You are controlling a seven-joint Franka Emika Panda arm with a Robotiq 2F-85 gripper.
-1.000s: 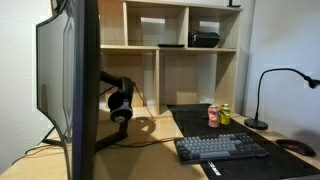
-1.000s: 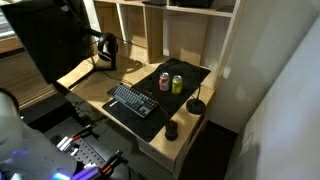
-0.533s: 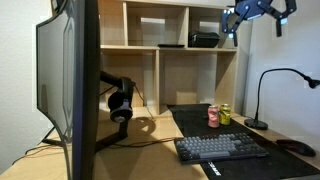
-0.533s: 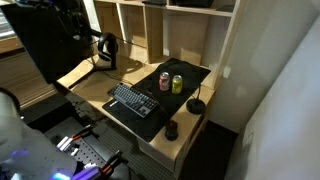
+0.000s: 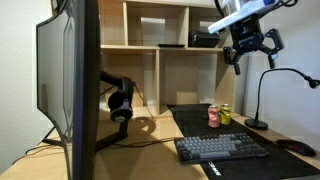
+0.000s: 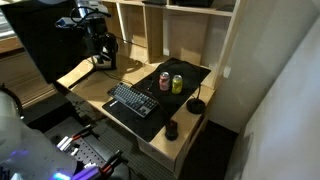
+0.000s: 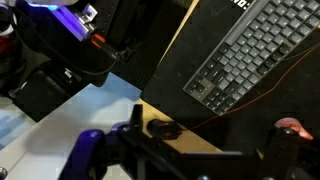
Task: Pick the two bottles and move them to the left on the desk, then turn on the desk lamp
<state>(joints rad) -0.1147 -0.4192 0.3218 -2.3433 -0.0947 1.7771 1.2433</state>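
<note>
On the pinkish-red can, label illegible.

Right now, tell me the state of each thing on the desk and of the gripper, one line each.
gripper: open, empty, in the air above the desk.
pinkish-red can: upright on the black mat.
yellow-green can: upright, beside the pinkish-red one.
desk lamp: standing, no glow seen.
headphones: hanging beside the monitor.
keyboard: flat on the mat.
</note>
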